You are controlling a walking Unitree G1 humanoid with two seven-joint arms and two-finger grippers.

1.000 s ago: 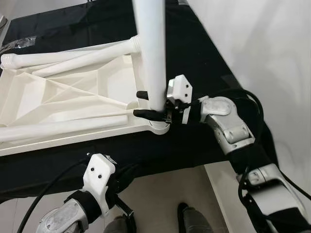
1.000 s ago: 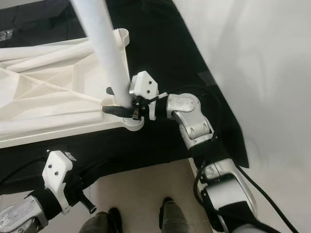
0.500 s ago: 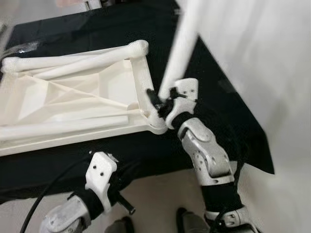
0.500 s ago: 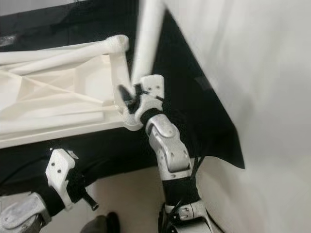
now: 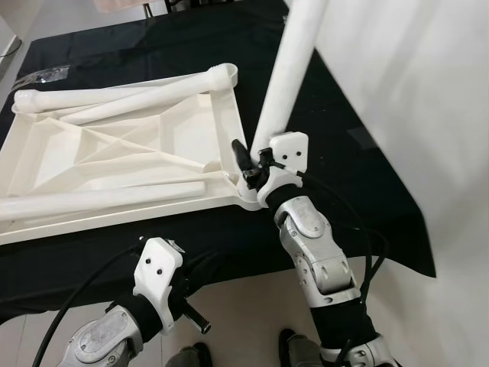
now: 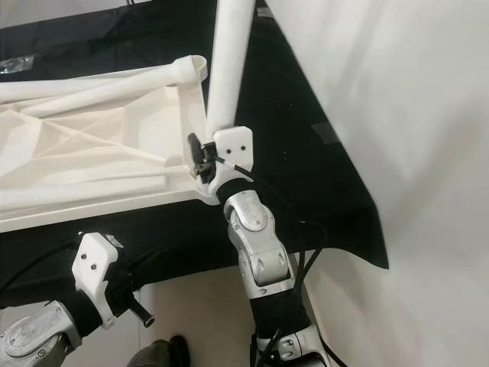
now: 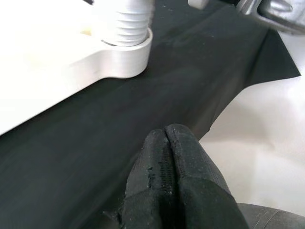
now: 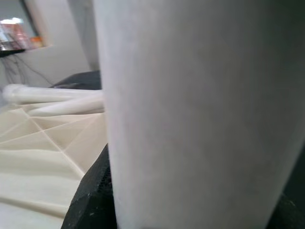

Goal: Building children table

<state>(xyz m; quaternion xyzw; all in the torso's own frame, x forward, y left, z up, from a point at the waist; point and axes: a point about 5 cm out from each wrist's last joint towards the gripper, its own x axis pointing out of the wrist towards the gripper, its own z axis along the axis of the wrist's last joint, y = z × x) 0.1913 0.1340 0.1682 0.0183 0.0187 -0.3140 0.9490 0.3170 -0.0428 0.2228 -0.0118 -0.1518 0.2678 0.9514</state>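
Tabletop (image 5: 114,153), white and ribbed, lies underside-up on the black cloth (image 5: 336,115) I'm working over. At its near right corner socket stands the upright table leg (image 5: 286,73), which my right gripper (image 5: 256,164) pinches just above the socket. My left gripper (image 7: 167,157), fingers pressed together on nothing, hangs off the cloth's near edge, well apart from that socket

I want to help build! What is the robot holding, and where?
The right gripper holds the white leg near its bottom end, at the tabletop's corner.
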